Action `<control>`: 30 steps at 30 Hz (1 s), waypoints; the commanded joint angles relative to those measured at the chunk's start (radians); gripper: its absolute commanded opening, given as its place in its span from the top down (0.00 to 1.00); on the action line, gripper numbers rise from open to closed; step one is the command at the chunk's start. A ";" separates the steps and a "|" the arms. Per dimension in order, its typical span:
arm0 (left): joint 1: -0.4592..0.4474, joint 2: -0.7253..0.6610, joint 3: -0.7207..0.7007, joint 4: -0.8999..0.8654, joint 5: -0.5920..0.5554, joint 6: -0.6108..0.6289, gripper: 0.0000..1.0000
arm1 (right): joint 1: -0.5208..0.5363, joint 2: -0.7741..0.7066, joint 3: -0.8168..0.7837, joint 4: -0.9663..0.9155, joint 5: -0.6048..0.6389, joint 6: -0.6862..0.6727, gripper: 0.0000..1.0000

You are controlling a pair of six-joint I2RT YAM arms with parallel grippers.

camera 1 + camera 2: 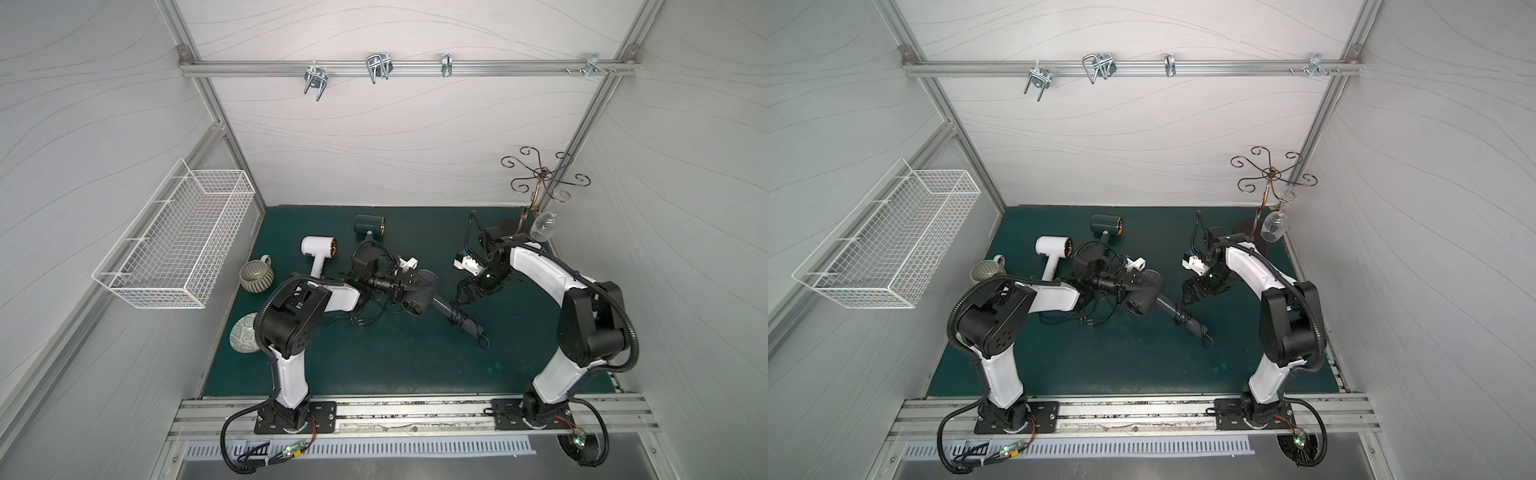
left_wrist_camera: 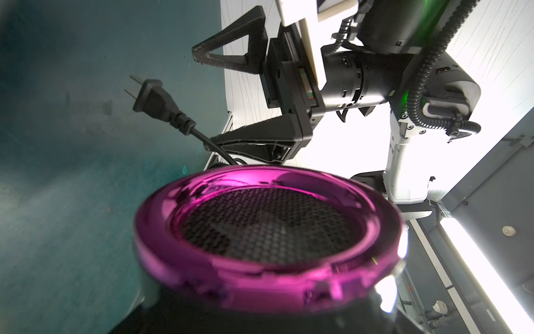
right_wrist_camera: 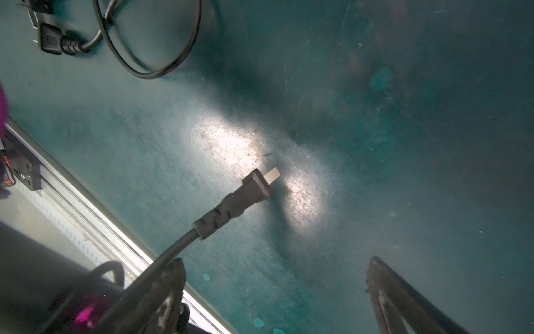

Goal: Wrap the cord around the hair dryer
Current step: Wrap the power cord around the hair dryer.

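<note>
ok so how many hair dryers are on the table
3. White dryer beside the mug; dark teal dryer just behind it, farthest back; grey dryer mid-table, at the left tool. None looks hidden.

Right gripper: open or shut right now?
Open. In its wrist view the right gripper has its fingers wide apart with nothing held between them; the plug is ungripped.

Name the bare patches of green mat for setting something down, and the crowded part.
Widest free patch: the near mat, between the front rail and the grey hair dryer. A smaller one at the back, between the dark green dryer and the right gripper. Crowded: the left side, with white dryer, mug, plate and loose cords.
</note>
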 commanded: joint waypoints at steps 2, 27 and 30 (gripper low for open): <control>0.006 0.009 0.013 0.114 0.022 -0.034 1.00 | -0.008 -0.030 0.032 -0.020 -0.025 0.003 0.02; 0.023 0.049 0.012 0.328 0.005 -0.208 1.00 | -0.055 -0.071 0.025 0.002 -0.072 0.028 0.01; 0.025 0.051 0.011 0.341 0.003 -0.218 1.00 | -0.067 -0.091 0.020 0.018 -0.076 0.043 0.01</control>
